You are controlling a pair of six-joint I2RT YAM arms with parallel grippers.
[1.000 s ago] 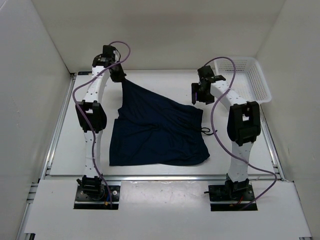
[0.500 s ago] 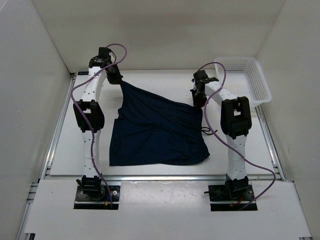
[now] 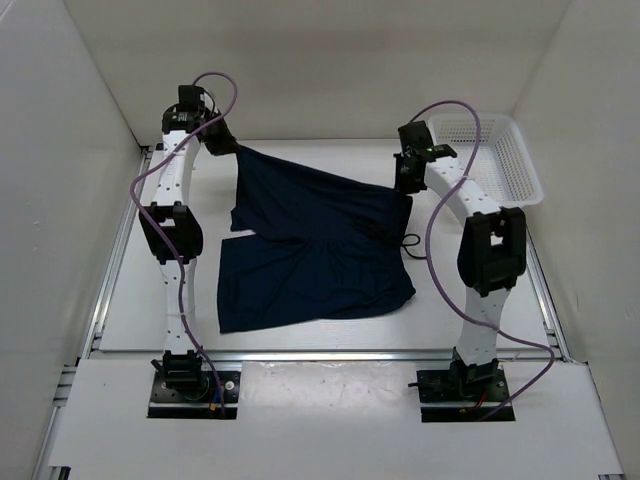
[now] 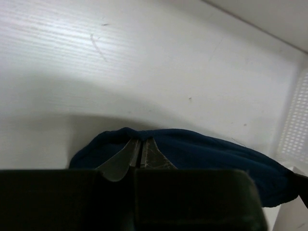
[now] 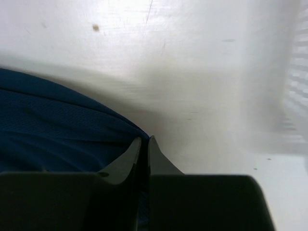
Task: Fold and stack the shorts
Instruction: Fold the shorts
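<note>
From above, the left gripper [image 3: 224, 148] and right gripper [image 3: 405, 188] are each holding up a far corner of the shorts [image 3: 318, 258], with the rest lying nearward of them. The left wrist view, then the right, are showing jaws pinched tight on navy cloth. The fold seems to be starting, and it needs that edge carried evenly nearward.

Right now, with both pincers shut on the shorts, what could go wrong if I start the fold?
The right pincer pinches only the very corner of the shorts, so a tug might pull the cloth free. The left pincer also grips just an edge. The basket stands close by the right arm; a wide swing could knock it.
</note>
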